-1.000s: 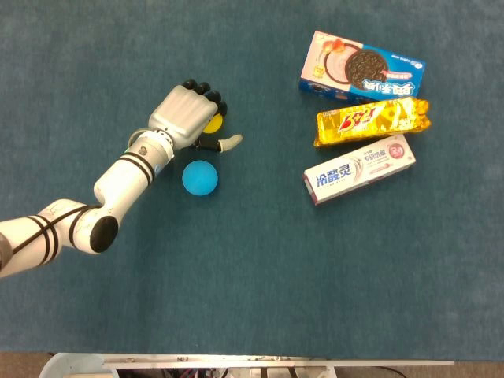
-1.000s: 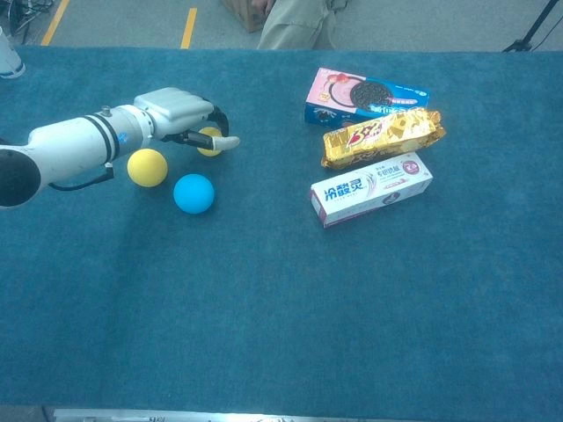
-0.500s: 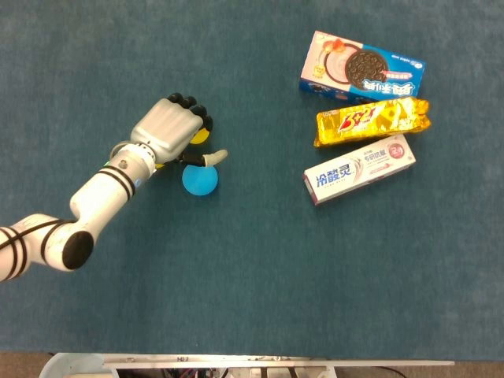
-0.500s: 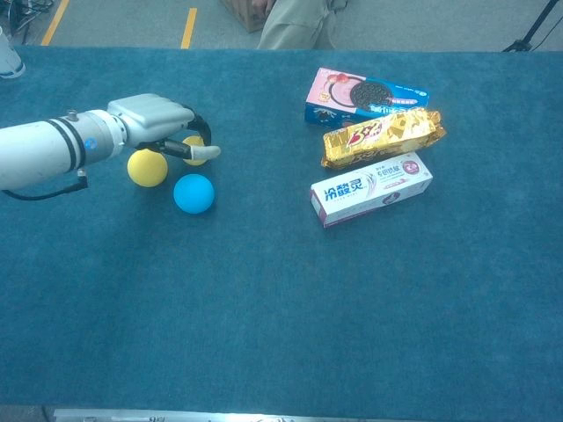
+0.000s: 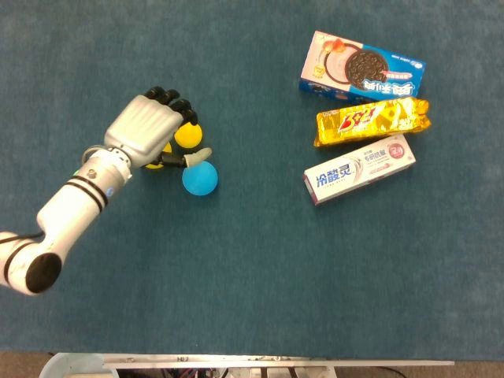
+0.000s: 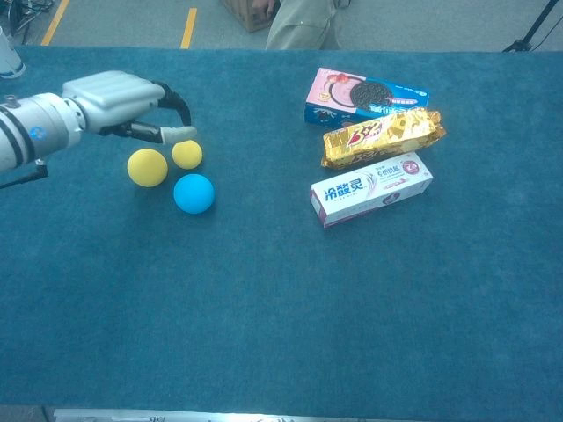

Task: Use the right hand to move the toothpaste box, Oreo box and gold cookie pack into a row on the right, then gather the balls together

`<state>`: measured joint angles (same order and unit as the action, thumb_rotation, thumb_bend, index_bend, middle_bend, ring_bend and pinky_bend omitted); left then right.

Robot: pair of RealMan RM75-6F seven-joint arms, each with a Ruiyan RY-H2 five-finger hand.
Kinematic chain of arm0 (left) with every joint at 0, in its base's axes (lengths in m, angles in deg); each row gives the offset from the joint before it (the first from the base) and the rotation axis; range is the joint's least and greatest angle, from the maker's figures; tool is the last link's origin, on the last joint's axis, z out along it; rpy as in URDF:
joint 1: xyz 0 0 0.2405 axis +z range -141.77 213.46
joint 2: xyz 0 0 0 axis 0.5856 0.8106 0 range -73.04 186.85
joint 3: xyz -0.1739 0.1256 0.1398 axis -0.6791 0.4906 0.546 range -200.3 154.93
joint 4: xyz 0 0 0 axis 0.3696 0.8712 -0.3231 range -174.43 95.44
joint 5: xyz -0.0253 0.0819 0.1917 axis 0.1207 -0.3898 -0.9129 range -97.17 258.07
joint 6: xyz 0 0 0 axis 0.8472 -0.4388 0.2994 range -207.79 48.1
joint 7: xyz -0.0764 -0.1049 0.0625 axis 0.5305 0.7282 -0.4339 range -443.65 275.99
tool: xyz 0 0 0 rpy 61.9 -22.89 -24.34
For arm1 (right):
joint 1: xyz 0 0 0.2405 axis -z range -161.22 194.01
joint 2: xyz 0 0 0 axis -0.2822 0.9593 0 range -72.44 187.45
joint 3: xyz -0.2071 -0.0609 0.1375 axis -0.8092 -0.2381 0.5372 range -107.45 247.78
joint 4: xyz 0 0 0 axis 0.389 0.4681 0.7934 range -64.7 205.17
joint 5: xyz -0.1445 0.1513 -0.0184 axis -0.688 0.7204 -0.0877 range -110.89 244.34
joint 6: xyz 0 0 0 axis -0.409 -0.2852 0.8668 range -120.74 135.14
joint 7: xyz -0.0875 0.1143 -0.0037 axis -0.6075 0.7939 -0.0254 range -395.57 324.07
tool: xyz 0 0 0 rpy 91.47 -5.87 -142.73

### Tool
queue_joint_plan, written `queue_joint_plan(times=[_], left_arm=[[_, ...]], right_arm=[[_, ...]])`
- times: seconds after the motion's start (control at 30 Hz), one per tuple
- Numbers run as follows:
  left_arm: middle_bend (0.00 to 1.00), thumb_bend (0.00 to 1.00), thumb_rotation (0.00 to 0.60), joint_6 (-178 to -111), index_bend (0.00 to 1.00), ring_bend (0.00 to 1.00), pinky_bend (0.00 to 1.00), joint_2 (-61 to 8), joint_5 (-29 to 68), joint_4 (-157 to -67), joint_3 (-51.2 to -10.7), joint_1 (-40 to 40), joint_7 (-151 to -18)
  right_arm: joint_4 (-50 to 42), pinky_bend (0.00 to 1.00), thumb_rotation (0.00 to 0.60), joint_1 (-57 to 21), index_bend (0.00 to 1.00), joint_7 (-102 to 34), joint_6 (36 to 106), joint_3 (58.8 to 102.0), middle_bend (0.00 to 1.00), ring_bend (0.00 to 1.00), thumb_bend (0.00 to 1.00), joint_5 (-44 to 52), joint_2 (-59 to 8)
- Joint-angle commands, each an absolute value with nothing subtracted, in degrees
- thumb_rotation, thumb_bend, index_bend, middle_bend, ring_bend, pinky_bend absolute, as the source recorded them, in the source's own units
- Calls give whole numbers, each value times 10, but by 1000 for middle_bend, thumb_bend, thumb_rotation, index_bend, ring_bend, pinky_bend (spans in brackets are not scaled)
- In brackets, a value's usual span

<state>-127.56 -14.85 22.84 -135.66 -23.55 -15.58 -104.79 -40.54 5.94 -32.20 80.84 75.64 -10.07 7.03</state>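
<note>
Three balls lie close together at the left: a small yellow ball (image 6: 186, 154), a larger yellow ball (image 6: 147, 167) and a blue ball (image 6: 193, 193). My left hand (image 6: 123, 97) hovers just behind and above them with its fingers loosely curved and apart, holding nothing. In the head view the left hand (image 5: 150, 132) hides most of the larger yellow ball, beside the small yellow ball (image 5: 187, 134) and the blue ball (image 5: 200, 178). At the right, the Oreo box (image 5: 362, 72), gold cookie pack (image 5: 372, 122) and toothpaste box (image 5: 360, 168) lie stacked in a row. The right hand is out of sight.
The blue cloth table (image 6: 281, 316) stretches wide between the balls and the boxes. Behind its far edge are a floor with a yellow line (image 6: 189, 26) and a person's legs (image 6: 303, 22).
My left hand carried the small yellow ball left toward the other two balls, let go of it there, and has lifted away up and to the left.
</note>
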Motion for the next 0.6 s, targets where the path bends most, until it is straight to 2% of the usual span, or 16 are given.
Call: queue_joint_plan(times=[0.03,0.07,0.1,0.13,0.2,0.3,0.6], left_arm=[[220,206,163,-1332,279,121,128,-130,188,-1372,-241,-114,-1004],[220,206,231,-1345,279,121,128,-125,178,-1375,-242,-104,-992],[221,206,349,-1358,279,121,128,-120,168,-1377,-242,-93,-978],[221,206,439,-1376,279,121,128,-113,156,-1380,-242,-79,-960],[221,206,547,-1403,279,121,128,-105,138,-1382,-243,-56,-932],[220,206,599,-1444,278,122,132,-87,112,-1392,-242,-20,-888],[219,206,600,-1539,276,123,133,-59,80,-1413,-224,77,-840]], right_arm=[[-402,532,600,60,347,-322,807,756,436,350,271,-98,69],[-402,532,600,60,347,-322,806,755,436,350,271,-97,68],[-401,532,600,61,346,-321,806,755,436,350,271,-96,68],[-401,532,600,62,346,-321,807,754,436,350,271,-96,67],[-402,532,600,64,347,-322,810,754,437,350,271,-97,67],[-401,532,600,67,347,-328,818,753,437,350,271,-98,64],[-379,532,600,79,347,-363,841,749,437,350,271,-94,37]])
